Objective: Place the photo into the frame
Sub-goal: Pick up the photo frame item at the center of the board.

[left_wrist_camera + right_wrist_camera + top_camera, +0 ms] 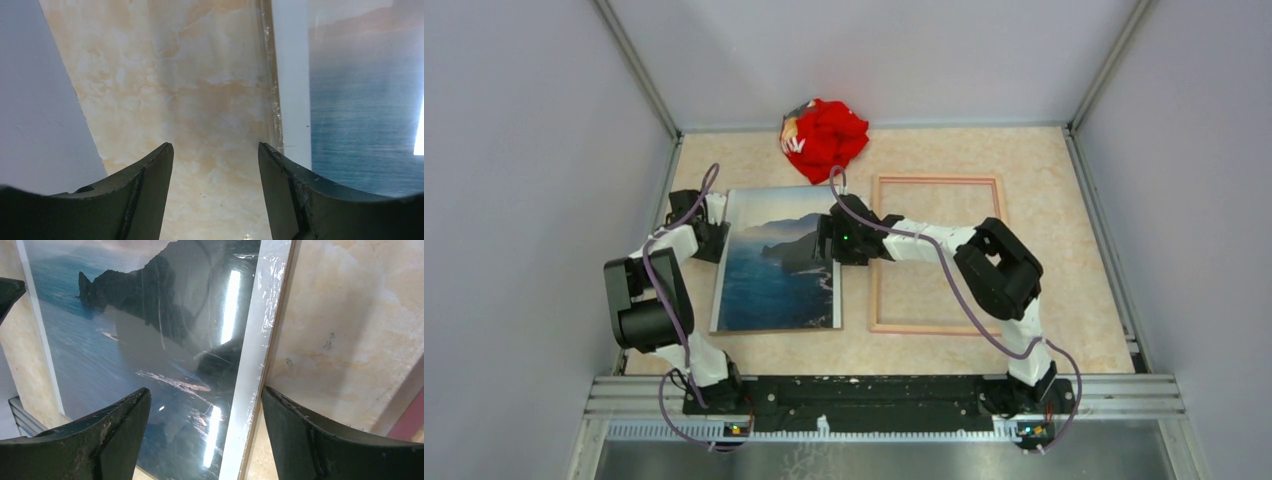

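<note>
Reaching in from the left, left arm (649,300): it bends over the desk (1074,300) toward the left side of the photo (774,270).
Left fingers (718,238): apart, holding nothing. In the left wrist view only bare desk shows between them. The photo's white edge runs just by the right-hand finger.
Photo: it lies flat on the desk, picture side up, left of the middle. It shows dark hills, blue water and a pale sky, with a thin white border. A shiny clear film covers it and catches the light.
Right fingers (826,240): apart, not squeezing anything. In the right wrist view they sit on either side of the photo's right edge, one over the picture and one over the desk.
Right arm (999,270): it stretches across the frame (937,180) to get to the photo.
Frame: it lies flat on the desk just beside the photo, on its right, with bare desk showing through it.
Red cloth bundle (824,135): it sits at the back, behind the photo.
</note>
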`<action>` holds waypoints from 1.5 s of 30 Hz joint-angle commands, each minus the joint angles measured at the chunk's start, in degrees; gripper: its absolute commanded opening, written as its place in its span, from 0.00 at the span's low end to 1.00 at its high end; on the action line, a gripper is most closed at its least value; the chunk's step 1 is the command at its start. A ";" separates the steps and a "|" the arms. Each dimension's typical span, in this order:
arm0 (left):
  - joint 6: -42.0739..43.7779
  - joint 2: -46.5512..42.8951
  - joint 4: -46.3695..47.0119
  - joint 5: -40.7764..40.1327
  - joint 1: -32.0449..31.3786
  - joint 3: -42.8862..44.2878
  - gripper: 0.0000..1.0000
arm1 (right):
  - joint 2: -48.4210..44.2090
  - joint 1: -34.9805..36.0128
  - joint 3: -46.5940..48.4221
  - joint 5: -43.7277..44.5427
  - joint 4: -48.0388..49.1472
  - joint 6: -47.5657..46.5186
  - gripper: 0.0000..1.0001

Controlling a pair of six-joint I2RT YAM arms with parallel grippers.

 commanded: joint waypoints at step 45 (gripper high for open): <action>-2.53 -2.81 -1.97 7.29 -3.49 -4.94 0.71 | -11.70 4.12 3.36 -6.68 3.47 2.19 0.78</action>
